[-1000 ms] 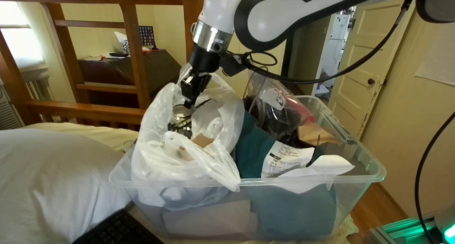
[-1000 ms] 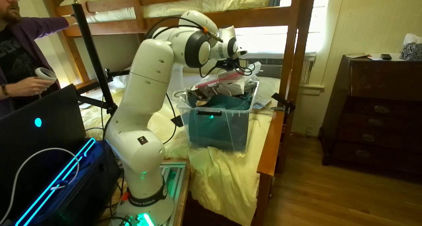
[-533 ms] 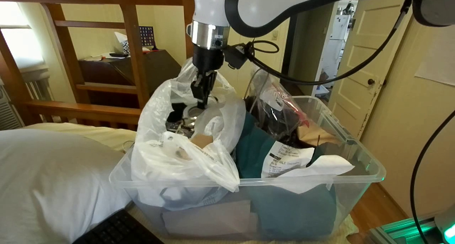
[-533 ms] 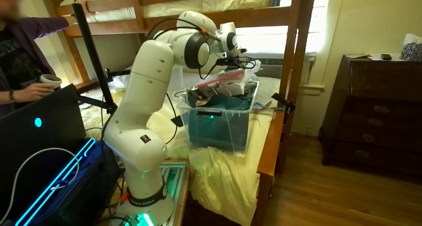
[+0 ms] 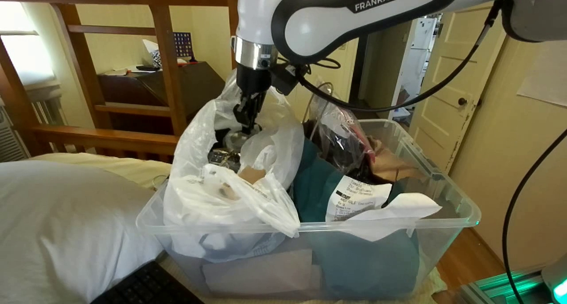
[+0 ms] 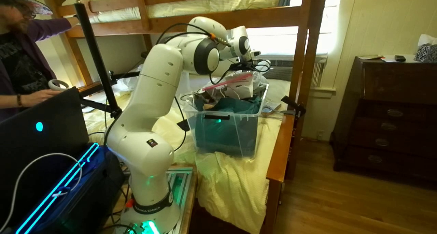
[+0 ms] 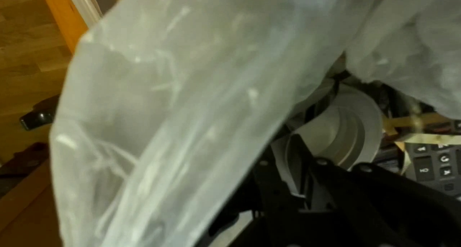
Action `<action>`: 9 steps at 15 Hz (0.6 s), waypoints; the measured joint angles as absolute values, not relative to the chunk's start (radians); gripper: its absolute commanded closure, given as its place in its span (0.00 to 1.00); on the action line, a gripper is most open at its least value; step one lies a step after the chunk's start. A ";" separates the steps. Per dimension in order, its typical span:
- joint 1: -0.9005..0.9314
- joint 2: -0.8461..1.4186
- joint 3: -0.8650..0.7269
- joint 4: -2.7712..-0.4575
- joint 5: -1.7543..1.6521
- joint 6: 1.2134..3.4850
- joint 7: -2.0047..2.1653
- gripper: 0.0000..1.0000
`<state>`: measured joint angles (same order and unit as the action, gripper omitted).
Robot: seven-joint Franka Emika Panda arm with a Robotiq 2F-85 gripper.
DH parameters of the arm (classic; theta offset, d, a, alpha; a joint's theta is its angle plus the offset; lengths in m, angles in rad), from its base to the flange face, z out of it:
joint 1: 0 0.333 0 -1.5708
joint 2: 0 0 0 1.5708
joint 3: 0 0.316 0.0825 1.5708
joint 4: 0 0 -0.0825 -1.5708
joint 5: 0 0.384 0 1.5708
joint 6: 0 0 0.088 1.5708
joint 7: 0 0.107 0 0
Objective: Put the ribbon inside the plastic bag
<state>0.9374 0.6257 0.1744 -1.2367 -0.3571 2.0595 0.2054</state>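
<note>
The ribbon is a pale coil [image 5: 235,140], seen in an exterior view inside the mouth of the white plastic bag [image 5: 190,193]. In the wrist view the ribbon [image 7: 371,113] shows as a wide ring. My gripper [image 5: 248,129] points down into the bag's mouth. In the wrist view the gripper [image 7: 282,148] straddles the ring's wall, one finger inside the ring and one outside. It appears shut on the ribbon. The bag [image 7: 173,113] covers part of one finger. In an exterior view the bag [image 6: 265,68] shows behind the hand, and the fingers and ribbon are hidden.
The bag sits in a clear tub [image 5: 381,224] with teal cloth [image 5: 319,184], a paper receipt [image 5: 354,197] and a transparent wrapper [image 5: 341,131]. A pillow [image 5: 75,224] and black keyboard [image 5: 146,286] lie beside it. A wooden bed frame [image 5: 110,140] stands behind.
My gripper has moved right over the bag's mouth, then slightly back left, and the hand hangs more upright. The ribbon has moved along with it.
</note>
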 measured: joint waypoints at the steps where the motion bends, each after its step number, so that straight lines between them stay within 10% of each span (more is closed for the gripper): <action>1: 0.939 0.640 0.172 -1.224 -0.357 2.059 0.205 0.96; 2: 0.941 0.652 0.169 -1.212 -0.357 2.058 0.205 0.58; 9: 0.949 0.678 0.190 -1.112 -0.290 1.933 0.155 0.18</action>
<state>0.9495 0.6778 0.1904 -1.1124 -0.2902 1.9330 0.1550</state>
